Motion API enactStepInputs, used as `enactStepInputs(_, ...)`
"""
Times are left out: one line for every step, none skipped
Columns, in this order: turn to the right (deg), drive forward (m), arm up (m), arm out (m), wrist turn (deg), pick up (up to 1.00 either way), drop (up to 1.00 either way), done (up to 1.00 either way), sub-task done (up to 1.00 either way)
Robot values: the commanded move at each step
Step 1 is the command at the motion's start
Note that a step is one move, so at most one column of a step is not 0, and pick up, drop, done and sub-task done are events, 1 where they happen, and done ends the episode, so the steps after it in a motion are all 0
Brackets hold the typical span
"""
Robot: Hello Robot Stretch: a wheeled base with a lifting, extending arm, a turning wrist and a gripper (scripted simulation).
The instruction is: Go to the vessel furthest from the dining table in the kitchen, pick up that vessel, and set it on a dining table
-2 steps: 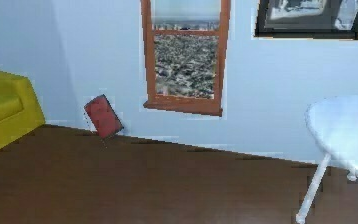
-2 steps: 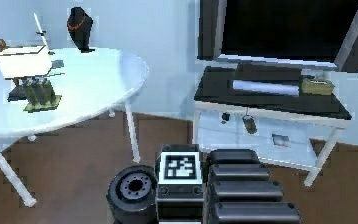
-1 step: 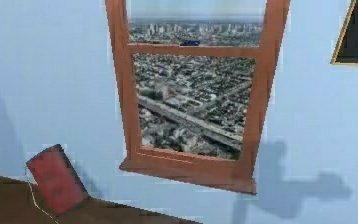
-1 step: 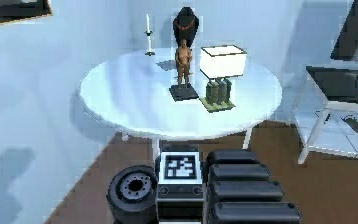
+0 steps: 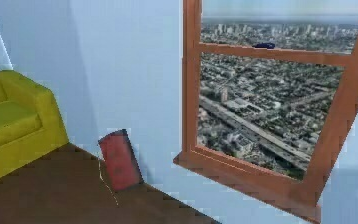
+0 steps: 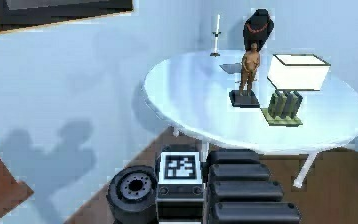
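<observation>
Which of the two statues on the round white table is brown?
The slim standing figurine, a whole body on a flat base. The bust beyond it is black and has only a head and shoulders.

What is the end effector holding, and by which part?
It cannot be told: the end effector lies at the arm side view's bottom edge, and its far end cannot be made out.

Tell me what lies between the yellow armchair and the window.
In the forward view, a red slab, flat like a book, leans against the wall between the armchair and the window.
</observation>
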Motion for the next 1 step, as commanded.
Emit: enactStepInputs(0.0, 0.05, 0.0, 0.0, 0.0, 0.0, 0.0, 0.0, 0.0)
